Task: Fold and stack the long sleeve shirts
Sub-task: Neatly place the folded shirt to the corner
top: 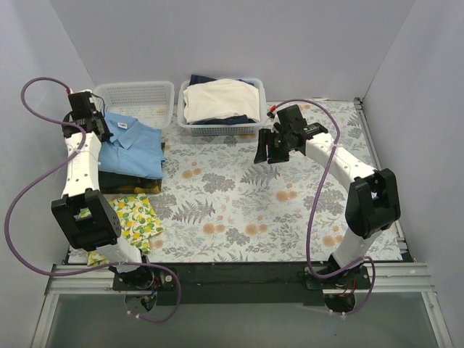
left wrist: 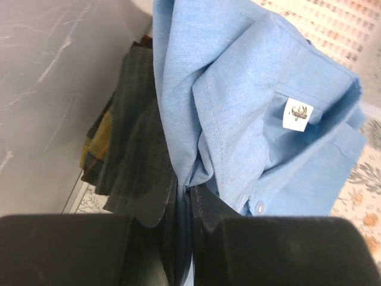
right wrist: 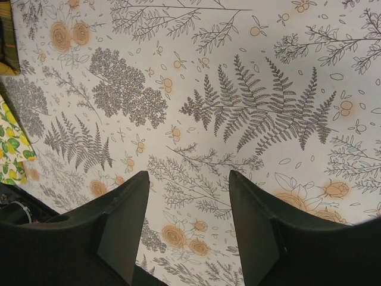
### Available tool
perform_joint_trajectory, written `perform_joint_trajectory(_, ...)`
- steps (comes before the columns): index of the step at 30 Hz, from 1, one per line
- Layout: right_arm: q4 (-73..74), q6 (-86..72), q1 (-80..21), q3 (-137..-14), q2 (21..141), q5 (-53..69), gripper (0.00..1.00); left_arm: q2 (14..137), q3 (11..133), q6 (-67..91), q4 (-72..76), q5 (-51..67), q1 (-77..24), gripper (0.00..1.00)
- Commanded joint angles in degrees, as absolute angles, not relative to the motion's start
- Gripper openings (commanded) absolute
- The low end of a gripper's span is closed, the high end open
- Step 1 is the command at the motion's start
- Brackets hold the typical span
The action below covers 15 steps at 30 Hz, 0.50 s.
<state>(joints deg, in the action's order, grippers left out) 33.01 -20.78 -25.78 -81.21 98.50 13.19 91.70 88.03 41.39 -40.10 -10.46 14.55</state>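
Note:
The light blue shirt (top: 130, 147) lies folded on top of the dark plaid shirt (top: 129, 184) at the table's left side. In the left wrist view the blue shirt (left wrist: 250, 113) shows its collar and white label, with the dark shirt (left wrist: 134, 155) under it. My left gripper (top: 94, 122) is shut on a fold of the blue shirt's edge (left wrist: 184, 185) at its far left corner. My right gripper (top: 267, 151) hangs open and empty above the flowered cloth (right wrist: 196, 101), right of centre.
A yellow lemon-print cloth (top: 136, 217) lies in front of the shirt pile. An empty white basket (top: 138, 101) stands at the back left. A second basket (top: 221, 105) holds cream and dark garments. Grey walls close in on both sides.

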Motion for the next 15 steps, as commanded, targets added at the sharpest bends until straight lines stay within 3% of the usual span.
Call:
perform_joint_trajectory(1,33.0,-21.0,-25.9,-83.8,98.4,15.1,0.64,93.1,88.9,42.7,-36.6,-9.9,17.7,0.0)
perform_joint_trajectory(6,33.1,-20.9,-26.0,-84.7,99.7,15.3,0.64,94.6,84.9,43.0,-34.9,-15.5,18.8,0.0)
perform_joint_trajectory(10,33.1,-20.9,-26.0,-85.2,100.5,15.9,0.64,94.2,80.7,44.6,-33.4,-17.8,20.4,0.22)
perform_joint_trajectory(11,33.1,-21.0,-26.0,-85.5,100.7,16.3,0.64,95.1,80.8,45.2,-33.7,-18.7,21.1,0.33)
perform_joint_trajectory(12,33.2,-21.0,-26.0,-85.7,101.1,16.6,0.64,95.5,81.1,45.5,-34.6,-19.3,21.2,0.61)
perform_joint_trajectory(15,33.3,-20.9,-25.9,-86.0,101.1,16.5,0.64,96.3,84.0,47.2,-37.2,-19.7,21.4,0.9)
